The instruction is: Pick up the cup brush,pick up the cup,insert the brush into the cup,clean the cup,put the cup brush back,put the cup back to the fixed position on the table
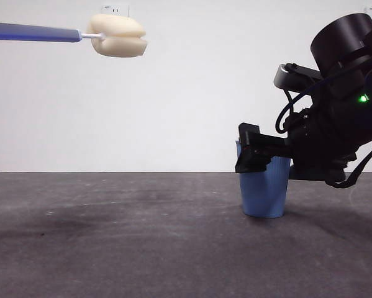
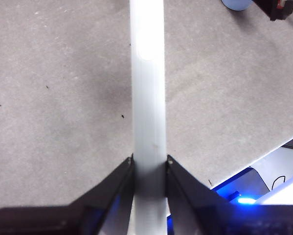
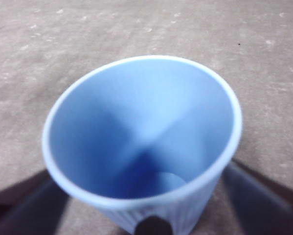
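Note:
The cup brush is held level, high at the upper left of the front view, with its cream-yellow sponge head (image 1: 118,36) pointing right and its grey handle (image 1: 33,32) running off the left edge. My left gripper (image 2: 149,159) is shut on the handle (image 2: 147,98). The blue ribbed cup (image 1: 264,189) stands upright on the table (image 1: 111,236) at the right. My right gripper (image 1: 255,155) is at the cup's upper part, with one jaw on each side of it. In the right wrist view the cup (image 3: 141,132) sits between the open jaws of that gripper (image 3: 141,198), its inside empty.
A white wall runs behind the table. The right arm's dark body and cables (image 1: 341,118) fill the right side above the cup. In the left wrist view, the cup's edge (image 2: 236,4) and the right gripper's tip (image 2: 281,9) show far off, and a blue-lit base (image 2: 244,188) lies beyond the table's edge.

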Controlling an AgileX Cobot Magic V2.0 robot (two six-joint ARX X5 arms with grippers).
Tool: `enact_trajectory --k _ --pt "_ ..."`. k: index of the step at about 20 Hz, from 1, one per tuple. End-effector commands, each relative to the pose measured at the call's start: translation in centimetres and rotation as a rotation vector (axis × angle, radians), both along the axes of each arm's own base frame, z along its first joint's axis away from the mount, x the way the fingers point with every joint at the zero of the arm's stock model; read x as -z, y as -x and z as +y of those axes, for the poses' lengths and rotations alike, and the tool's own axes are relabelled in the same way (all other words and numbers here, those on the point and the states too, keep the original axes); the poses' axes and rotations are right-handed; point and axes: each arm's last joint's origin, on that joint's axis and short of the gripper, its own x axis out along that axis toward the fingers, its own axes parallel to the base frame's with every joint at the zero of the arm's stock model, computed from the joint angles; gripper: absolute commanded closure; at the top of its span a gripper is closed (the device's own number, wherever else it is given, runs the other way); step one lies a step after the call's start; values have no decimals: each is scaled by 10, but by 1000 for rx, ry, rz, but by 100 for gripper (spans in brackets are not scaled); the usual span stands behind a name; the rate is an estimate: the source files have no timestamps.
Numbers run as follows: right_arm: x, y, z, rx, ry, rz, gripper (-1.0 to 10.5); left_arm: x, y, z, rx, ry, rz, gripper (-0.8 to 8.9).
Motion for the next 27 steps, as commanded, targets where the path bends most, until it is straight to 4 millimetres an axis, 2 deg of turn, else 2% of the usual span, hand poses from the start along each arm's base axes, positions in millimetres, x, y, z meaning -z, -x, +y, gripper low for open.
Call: enact_trajectory --k 1,6,9,13,17,20,24,27 --pt "4 1 -1 -4 7 -4 708 0 0 0 5 4 -4 822" --pt "3 1 0 -14 18 -20 953 0 0 0 6 3 -4 822" --pt "-1 3 0 -17 21 -13 959 0 0 0 28 -15 -13 822" --pt "-31 23 3 -91 113 -23 959 3 -3 -3 116 -86 -26 822" --pt "-71 45 6 -150 333 17 959 11 -12 -11 248 -186 -12 822" --pt "-93 53 8 -185 611 62 959 19 -20 -19 344 -217 29 822" --pt "-101 62 10 -266 1012 60 959 24 -26 -26 426 -228 45 822" --pt "-99 67 11 -309 1188 55 959 27 -27 -33 474 -241 50 822"
